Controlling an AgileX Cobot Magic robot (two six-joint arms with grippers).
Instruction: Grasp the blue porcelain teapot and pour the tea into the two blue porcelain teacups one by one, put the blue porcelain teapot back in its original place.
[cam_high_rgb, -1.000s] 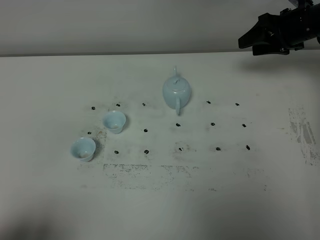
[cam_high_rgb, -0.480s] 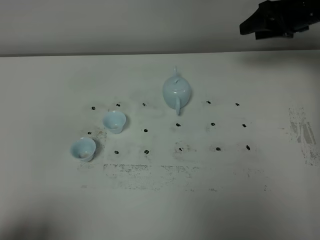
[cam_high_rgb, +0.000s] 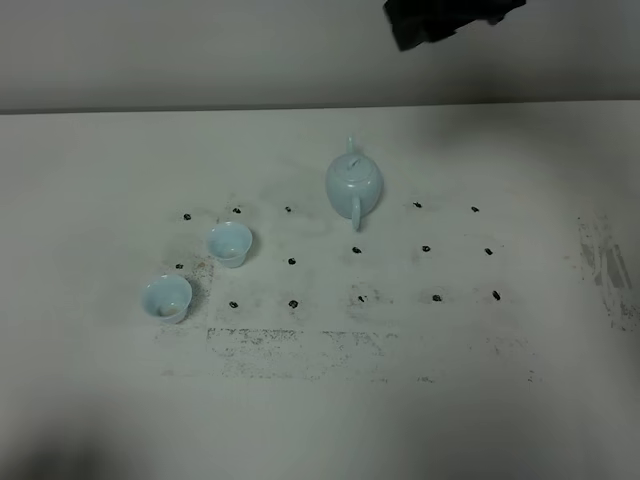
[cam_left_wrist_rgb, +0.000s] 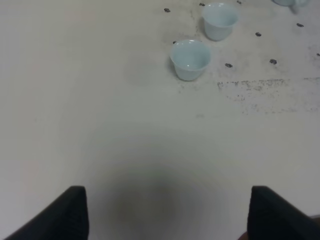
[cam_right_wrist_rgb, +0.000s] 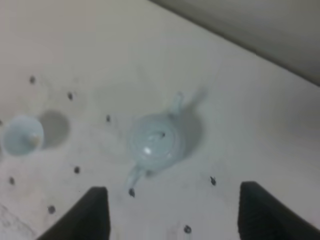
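The pale blue porcelain teapot (cam_high_rgb: 353, 185) stands upright behind the table's middle, lid on, handle toward the front and spout toward the back. Two blue teacups (cam_high_rgb: 229, 243) (cam_high_rgb: 166, 298) sit to its front left. No tea can be made out in them. My right gripper (cam_high_rgb: 450, 18) hangs high behind the teapot as a dark blur. In its wrist view the right gripper (cam_right_wrist_rgb: 175, 215) is open and empty, with the teapot (cam_right_wrist_rgb: 154, 142) and one cup (cam_right_wrist_rgb: 21, 135) below. My left gripper (cam_left_wrist_rgb: 165, 215) is open over bare table, well short of the cups (cam_left_wrist_rgb: 190, 59) (cam_left_wrist_rgb: 219, 20).
The white table (cam_high_rgb: 520, 380) carries a grid of small black marks (cam_high_rgb: 426, 248) and grey scuffing along the front and right side. A pale wall rises behind the table's back edge.
My right arm has swung left from the top right corner to a spot high behind the teapot. Teapot and cups have not moved.
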